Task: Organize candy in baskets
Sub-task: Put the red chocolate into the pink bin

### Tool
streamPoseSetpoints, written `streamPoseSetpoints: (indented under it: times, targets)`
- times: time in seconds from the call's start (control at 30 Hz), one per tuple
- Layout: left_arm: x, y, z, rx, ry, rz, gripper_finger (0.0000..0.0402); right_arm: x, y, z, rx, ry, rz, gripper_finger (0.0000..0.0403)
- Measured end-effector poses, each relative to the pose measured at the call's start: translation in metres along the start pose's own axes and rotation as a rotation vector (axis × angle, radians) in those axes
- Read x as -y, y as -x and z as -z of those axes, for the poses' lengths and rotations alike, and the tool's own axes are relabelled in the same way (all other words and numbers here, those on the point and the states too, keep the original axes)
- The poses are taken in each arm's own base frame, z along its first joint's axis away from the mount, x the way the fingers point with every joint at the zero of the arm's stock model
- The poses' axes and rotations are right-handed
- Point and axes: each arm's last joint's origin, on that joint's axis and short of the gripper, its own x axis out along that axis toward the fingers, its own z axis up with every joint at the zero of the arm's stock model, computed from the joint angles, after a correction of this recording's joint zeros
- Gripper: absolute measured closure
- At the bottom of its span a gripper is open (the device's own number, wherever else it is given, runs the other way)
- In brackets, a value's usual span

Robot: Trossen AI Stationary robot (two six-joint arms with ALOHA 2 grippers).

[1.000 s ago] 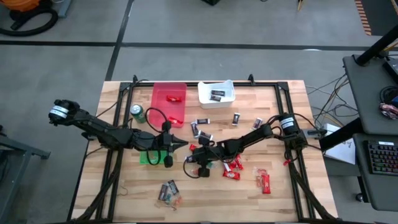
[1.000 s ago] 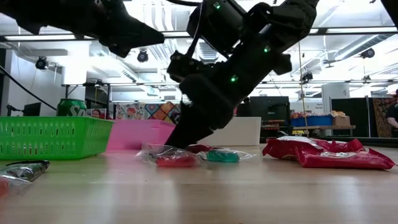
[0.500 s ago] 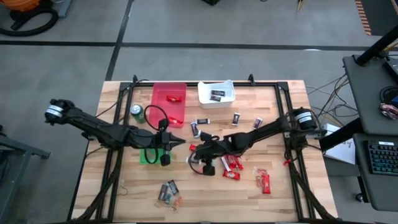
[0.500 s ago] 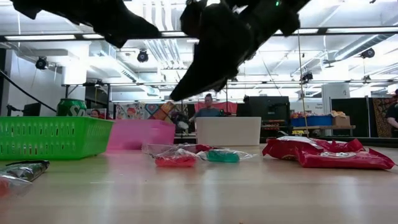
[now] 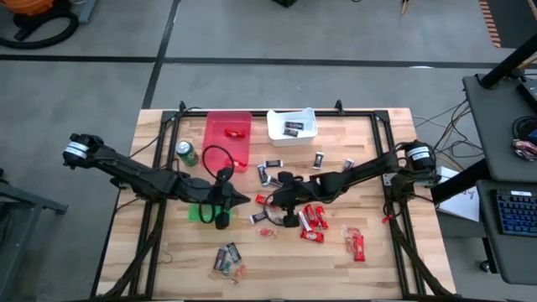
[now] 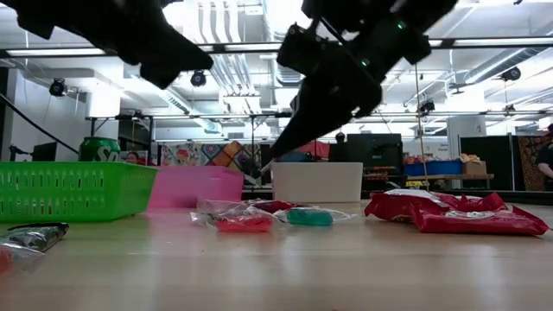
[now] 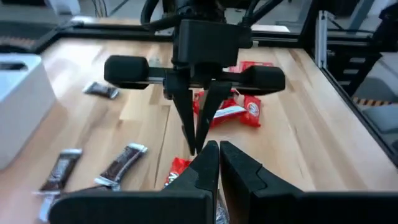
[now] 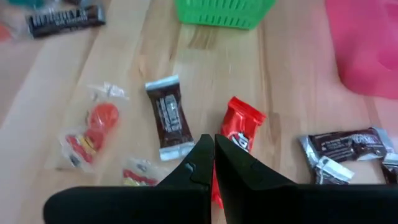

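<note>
Candy lies scattered mid-table: a dark mini bar, a red bar, clear-wrapped sweets and more red bars. My right gripper hangs shut above the red bar, fingers pointing down, touching nothing; it also shows in the left wrist view. My left gripper is shut and hovers facing it, above the green basket. The red basket and the white basket each hold a few pieces.
A green soda can stands left of the red basket. More dark bars lie near the white basket, and mixed pieces near the table's near edge. The two grippers' tips are close together.
My right gripper has risen from the table among the candy and drawn toward the far edge, staying shut. The dark mini bar and the clear-wrapped sweets it stood over now lie uncovered on the wood.
</note>
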Motion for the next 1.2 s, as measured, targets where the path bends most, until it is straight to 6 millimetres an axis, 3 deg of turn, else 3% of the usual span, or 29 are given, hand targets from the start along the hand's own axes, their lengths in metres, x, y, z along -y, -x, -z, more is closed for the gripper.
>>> streamPoseSetpoints:
  times: [0.27,0.53,0.97,1.2]
  targets:
    - [0.004,-0.020,0.014,-0.055,-0.003,-0.004,0.0402,-0.001,-0.004,0.023,0.127,0.000,0.003,0.0394]
    - [0.008,-0.035,0.014,-0.059,-0.021,-0.011,0.0381,-0.002,-0.004,0.035,0.171,-0.052,0.009,0.0389]
    - [0.011,-0.045,0.007,-0.095,-0.082,-0.027,0.0364,0.001,-0.004,0.034,0.189,-0.096,0.065,0.0254]
    - [0.010,-0.038,0.004,-0.127,-0.120,-0.031,0.0364,0.000,-0.016,0.038,0.211,-0.113,0.071,0.0227]
